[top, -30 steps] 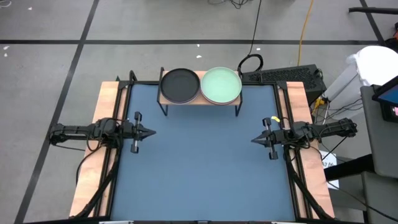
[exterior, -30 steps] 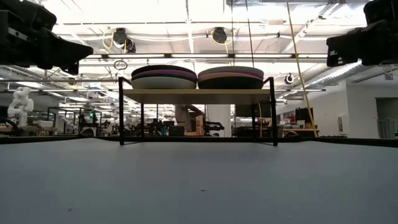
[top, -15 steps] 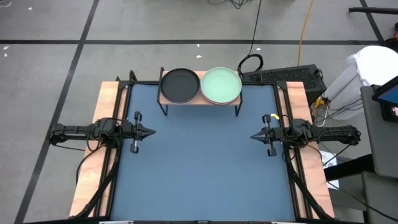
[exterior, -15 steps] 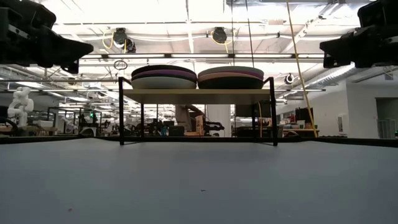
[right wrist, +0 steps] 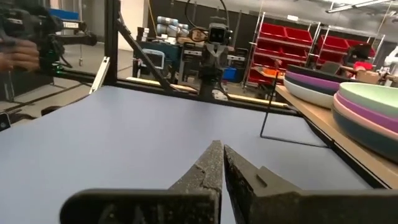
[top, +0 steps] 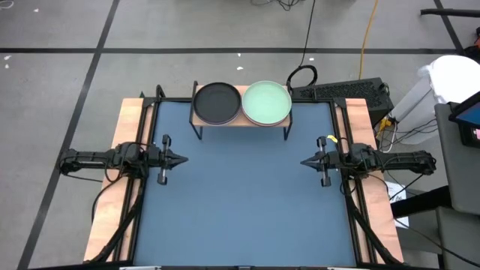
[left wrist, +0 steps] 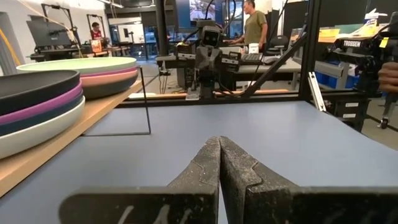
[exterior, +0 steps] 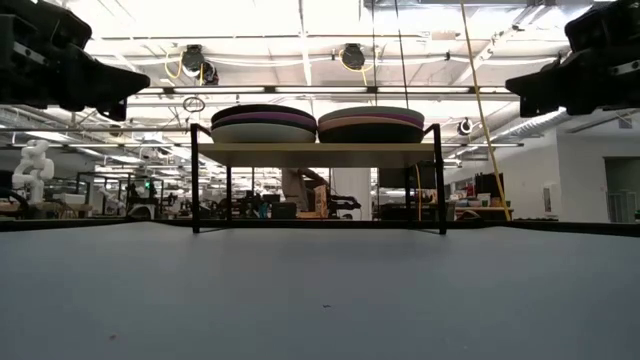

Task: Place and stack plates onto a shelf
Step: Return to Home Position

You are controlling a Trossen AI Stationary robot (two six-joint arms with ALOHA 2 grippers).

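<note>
Stacking finished, by the look of it: plates (exterior: 264, 126) in 2 piles on the shelf (exterior: 320, 154), dark plate (top: 217, 103) atop one, green plate (top: 266, 103) atop the other. Left claw (top: 180, 159) and right claw (top: 306, 163) clenched, empty, at opposite sides of the surface (top: 240, 202). Next, probably only parking both arms.

overhead straight down, low level across table (exterior: 300, 290), both showing shelf (exterior: 320, 154)

**Both arms level, tools closed**

The left arm (top: 97, 159) lies stretched horizontally at the left side of the table (top: 247, 202). The left tool (top: 183, 159) points inward, fingers pressed tip to tip. The right arm (top: 397, 160) mirrors it at the right side, and the right tool (top: 304, 163) points inward, fingers likewise together. The tools face each other, well apart.
</note>
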